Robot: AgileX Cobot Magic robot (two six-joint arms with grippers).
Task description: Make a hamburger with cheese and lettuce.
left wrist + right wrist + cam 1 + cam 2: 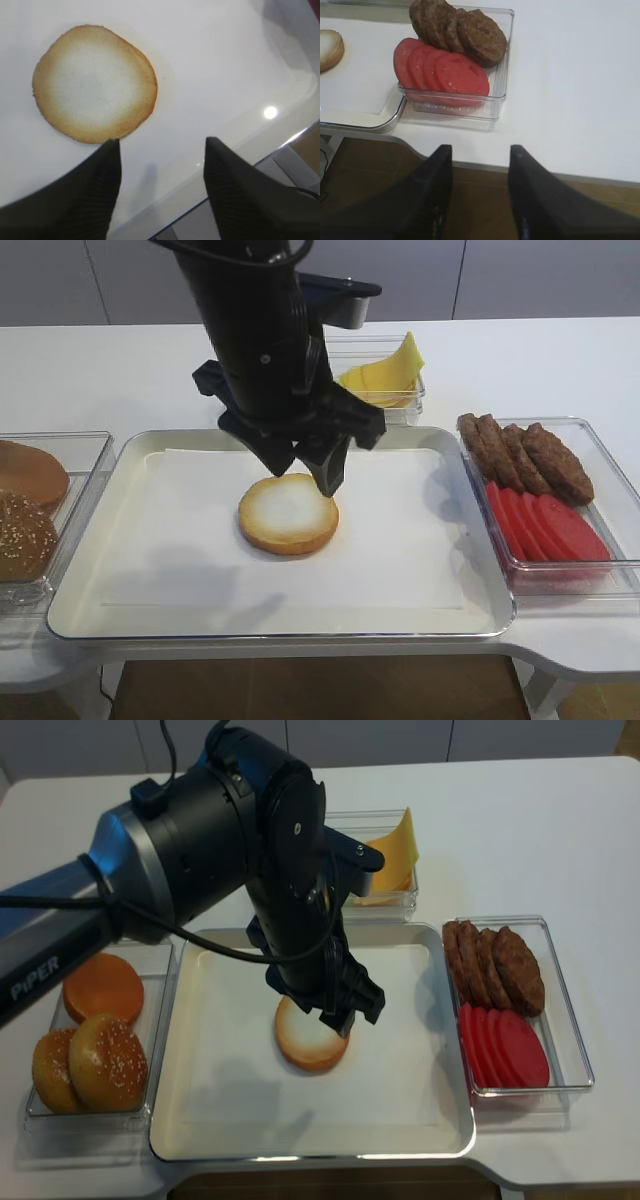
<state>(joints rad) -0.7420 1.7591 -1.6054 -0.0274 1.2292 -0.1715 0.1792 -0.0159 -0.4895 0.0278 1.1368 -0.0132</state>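
Observation:
The bun half (288,513) lies cut face up on the white paper in the metal tray (92,540). It also shows in the left wrist view (94,89) and in the realsense view (308,1042). My left gripper (303,468) hovers well above its near edge, open and empty; the wrist view shows its fingertips (112,150) apart beside the bun's rim. The yellow cheese slices (385,375) sit in a clear box behind the tray, one corner pointing up. The lettuce is hidden or out of view. My right gripper (480,150) is open and empty over the table's front edge.
A clear box on the right holds dark meat patties (520,452) and red tomato slices (545,525). A clear box on the left holds a sesame bun (105,1060) and a plain bun top (103,985). The left arm (200,830) hides the area behind the tray.

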